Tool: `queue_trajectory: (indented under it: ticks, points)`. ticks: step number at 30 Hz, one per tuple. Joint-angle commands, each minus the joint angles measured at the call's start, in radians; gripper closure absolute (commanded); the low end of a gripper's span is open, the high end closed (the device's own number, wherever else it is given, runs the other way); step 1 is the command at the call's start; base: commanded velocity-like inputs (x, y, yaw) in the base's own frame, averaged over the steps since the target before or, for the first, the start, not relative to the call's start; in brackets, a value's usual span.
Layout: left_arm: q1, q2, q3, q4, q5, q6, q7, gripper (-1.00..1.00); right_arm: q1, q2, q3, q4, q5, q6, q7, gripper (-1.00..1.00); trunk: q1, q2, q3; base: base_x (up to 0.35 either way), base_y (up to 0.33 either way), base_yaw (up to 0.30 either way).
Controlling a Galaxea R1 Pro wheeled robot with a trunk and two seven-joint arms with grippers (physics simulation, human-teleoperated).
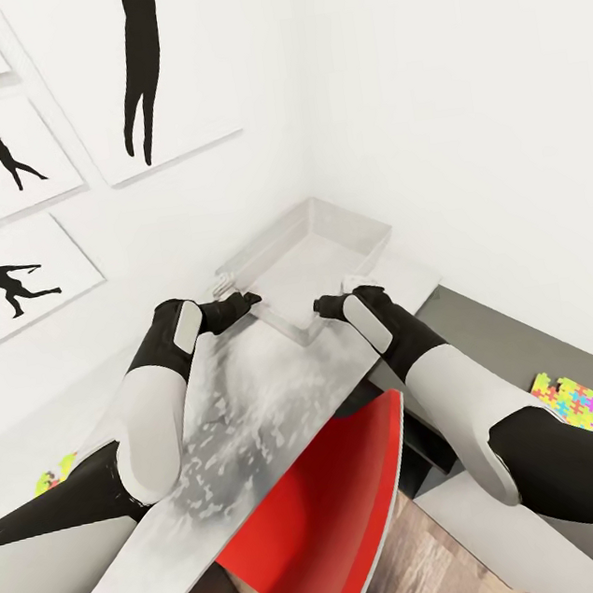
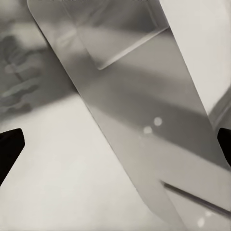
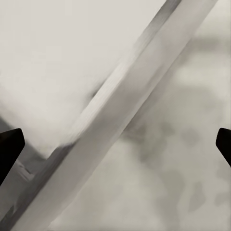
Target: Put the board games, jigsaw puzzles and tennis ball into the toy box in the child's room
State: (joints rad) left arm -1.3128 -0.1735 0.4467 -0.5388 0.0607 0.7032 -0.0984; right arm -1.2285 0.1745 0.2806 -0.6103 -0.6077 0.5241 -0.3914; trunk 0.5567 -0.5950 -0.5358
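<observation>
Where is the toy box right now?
In the head view the clear toy box sits on the table in the wall corner, just ahead of the robot, between the left hand and the right hand.

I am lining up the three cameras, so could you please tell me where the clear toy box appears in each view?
Head view: toy box above centre, in the wall corner, between both end effectors.
Left wrist view: its clear wall runs diagonally across the frame.
Right wrist view: its rim crosses diagonally.
Shared landmark: the mottled grey table.

Clear toy box (image 1: 323, 250), speckled grey table (image 1: 246, 407), red chair (image 1: 318, 520), multicoloured jigsaw puzzle (image 1: 587, 406).
</observation>
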Motion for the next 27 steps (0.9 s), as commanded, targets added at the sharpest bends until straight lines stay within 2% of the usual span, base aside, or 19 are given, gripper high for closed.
queue_trajectory:
  ticks: [1,3,4,24,27]
  points:
    - [-0.001,-0.001,0.006,-0.001,-0.013,0.005,0.002,1.00,0.000,0.000,0.003,0.003,-0.004,0.006,-0.012,-1.00,0.001,-0.001,-0.001,0.000,0.000,0.000]
    - [-0.001,-0.001,0.006,-0.001,-0.013,0.005,0.002,1.00,0.000,0.000,0.003,0.003,-0.004,0.006,-0.012,-1.00,0.001,-0.001,-0.001,0.000,0.000,0.000]
    - [0.000,-0.001,0.006,-0.001,-0.013,0.005,0.002,1.00,0.000,0.000,0.003,0.003,-0.004,0.007,-0.012,1.00,0.001,-0.001,-0.001,0.000,0.000,0.000]
    - [0.000,-0.001,0.006,-0.003,-0.010,0.006,0.002,1.00,0.000,0.000,0.002,0.003,-0.005,0.008,-0.012,1.00,0.001,-0.001,-0.001,0.000,0.000,0.000]
    - [-0.001,-0.001,0.006,-0.003,-0.010,0.006,0.002,1.00,0.000,0.000,0.002,0.003,-0.020,0.007,-0.011,1.00,0.001,-0.001,-0.001,0.000,0.000,0.000]
